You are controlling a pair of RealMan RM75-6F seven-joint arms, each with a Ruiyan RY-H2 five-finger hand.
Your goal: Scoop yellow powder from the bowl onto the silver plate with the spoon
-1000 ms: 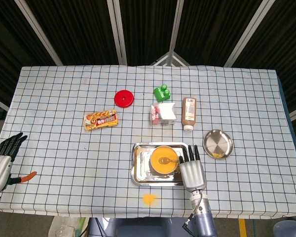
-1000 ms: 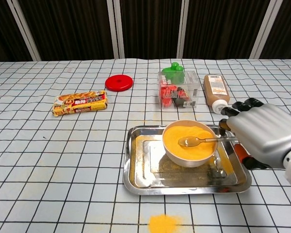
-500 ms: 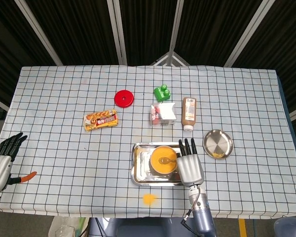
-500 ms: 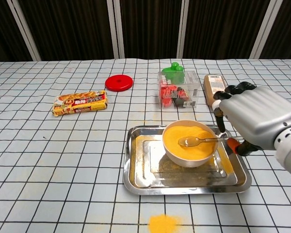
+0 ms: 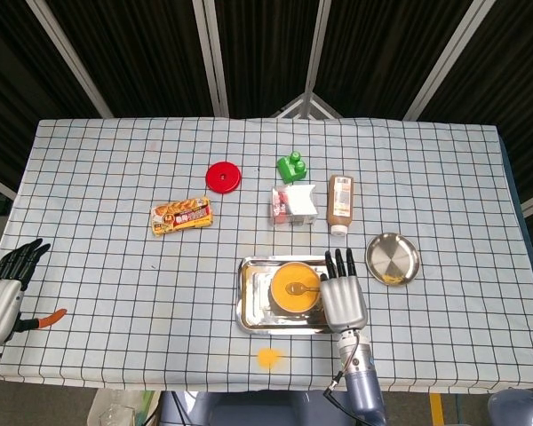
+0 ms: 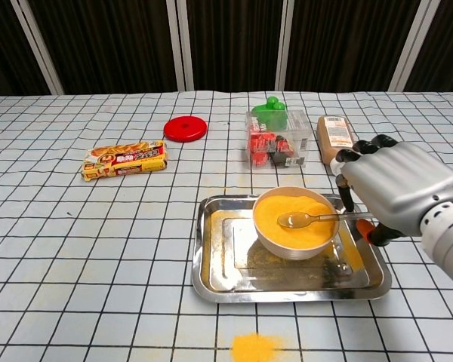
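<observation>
A white bowl (image 5: 293,290) full of yellow powder (image 6: 294,213) stands in a steel tray (image 6: 211,283). The spoon (image 6: 302,219) lies across the powder with its handle pointing right over the rim. My right hand (image 5: 341,297) hovers just right of the bowl, fingers half curled and apart above the handle's end, holding nothing; in the chest view this right hand (image 6: 400,192) hides the handle's tip. The silver plate (image 5: 393,258) lies to the right of the tray, with a little yellow powder at its near edge. My left hand (image 5: 2,295) hovers at the table's far left, fingers apart.
A patch of spilled yellow powder (image 5: 267,357) lies in front of the tray. Behind it lie a brown bottle (image 5: 339,203), a clear box of red items (image 5: 294,204) and a green toy (image 5: 291,166). A red lid (image 5: 222,177) and a snack packet (image 5: 180,215) lie further left.
My right hand has shifted forward and slightly left, closer to the bowl's right side. The spoon, bowl and left hand have stayed put.
</observation>
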